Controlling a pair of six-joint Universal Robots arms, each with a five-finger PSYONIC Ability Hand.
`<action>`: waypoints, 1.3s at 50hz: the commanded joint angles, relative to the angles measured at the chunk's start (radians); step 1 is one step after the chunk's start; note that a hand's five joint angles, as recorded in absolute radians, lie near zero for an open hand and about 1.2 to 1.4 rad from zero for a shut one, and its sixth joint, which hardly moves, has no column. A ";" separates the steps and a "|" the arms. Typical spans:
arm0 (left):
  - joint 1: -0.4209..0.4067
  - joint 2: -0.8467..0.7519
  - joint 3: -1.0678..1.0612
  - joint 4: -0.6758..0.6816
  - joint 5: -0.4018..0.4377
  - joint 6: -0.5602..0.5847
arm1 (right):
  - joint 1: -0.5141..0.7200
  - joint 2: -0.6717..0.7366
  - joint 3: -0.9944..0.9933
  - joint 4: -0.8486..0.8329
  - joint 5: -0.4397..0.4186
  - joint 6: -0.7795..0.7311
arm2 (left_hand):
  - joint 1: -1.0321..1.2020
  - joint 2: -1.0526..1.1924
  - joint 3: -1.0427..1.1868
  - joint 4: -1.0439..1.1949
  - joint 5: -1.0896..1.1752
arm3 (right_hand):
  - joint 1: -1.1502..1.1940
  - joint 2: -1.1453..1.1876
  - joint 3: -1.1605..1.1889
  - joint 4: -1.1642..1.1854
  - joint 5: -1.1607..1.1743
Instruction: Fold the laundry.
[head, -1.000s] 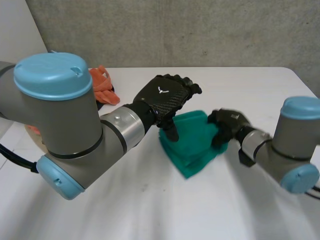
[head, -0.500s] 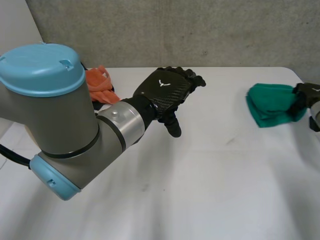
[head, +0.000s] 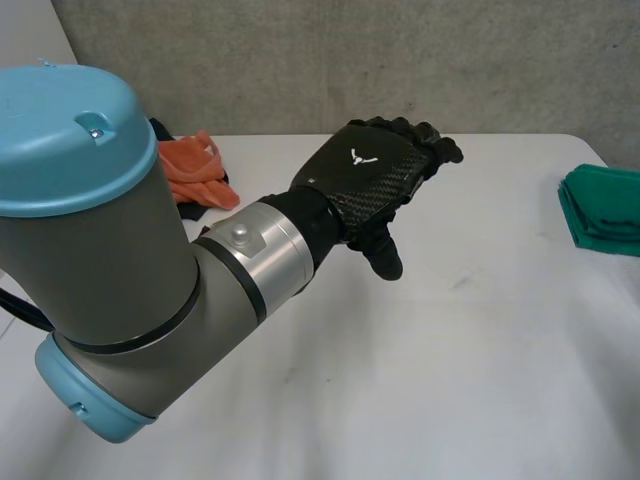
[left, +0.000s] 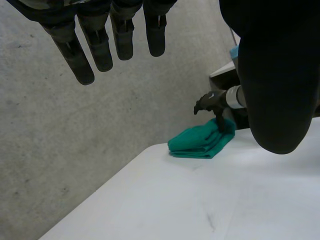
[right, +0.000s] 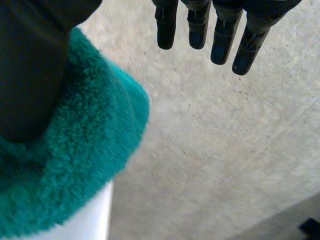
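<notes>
Left hand (head: 375, 180) hovers over mid-table, fingers straight and loose, holding nothing. The folded green towel (head: 605, 205) lies at the white table's (head: 450, 380) right edge. The right wrist view shows the right hand (right: 30, 65) with straight fingers, its thumb resting on the towel. An orange cloth (head: 190, 172) lies far left.

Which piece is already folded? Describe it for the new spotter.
Look along the white table to its far right edge. The folded teal towel lies there, fluffy and stacked in neat layers, unlike the crumpled orange cloth at the back left.
</notes>
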 joint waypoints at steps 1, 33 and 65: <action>-0.001 0.003 -0.005 0.001 0.053 -0.033 | 0.002 -0.055 0.154 -0.056 0.031 -0.163 | -0.001 0.008 0.003 0.008 0.014 | -0.029 -0.048 -0.041 -0.061 -0.069; 0.313 0.052 -0.016 0.140 -0.071 0.013 | 0.246 -0.970 1.160 -0.410 -0.233 -0.168 | -0.047 -0.039 -0.044 -0.039 -0.033 | -0.029 -0.048 -0.041 -0.061 -0.069; 0.747 -0.491 0.099 0.182 0.176 0.476 | 0.493 -1.090 1.624 -0.418 -0.371 -0.154 | 0.322 0.330 0.325 0.331 0.336 | -0.029 -0.048 -0.041 -0.061 -0.069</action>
